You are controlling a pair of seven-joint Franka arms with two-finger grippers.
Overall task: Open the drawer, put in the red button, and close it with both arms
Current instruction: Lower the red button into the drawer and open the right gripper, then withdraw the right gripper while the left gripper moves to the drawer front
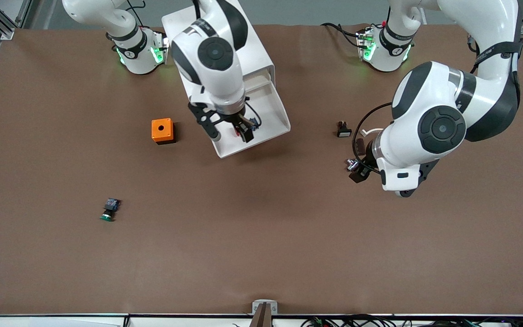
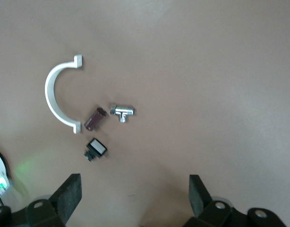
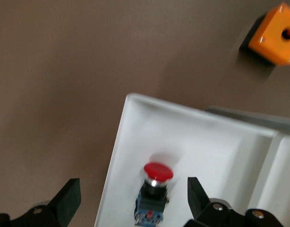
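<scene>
The white drawer (image 1: 271,108) stands pulled out of the white cabinet (image 1: 254,47). The red button (image 3: 156,191) lies in the drawer near its front corner toward the right arm's end, red cap pointing at the side wall; in the front view only a red sliver (image 1: 234,132) shows under the hand. My right gripper (image 1: 230,132) moves open high over that corner, its fingers well above the button and apart from it (image 3: 132,189). My left gripper (image 1: 362,168) is open and empty over bare table (image 2: 134,187) near the left arm's end.
An orange box with a hole (image 1: 162,131) sits beside the drawer. A green-capped switch (image 1: 109,210) lies nearer the camera. By the left gripper lie a white-faced black switch (image 1: 344,130), a white half-ring clamp (image 2: 57,97), a brown piece (image 2: 94,118) and a metal tee (image 2: 122,112).
</scene>
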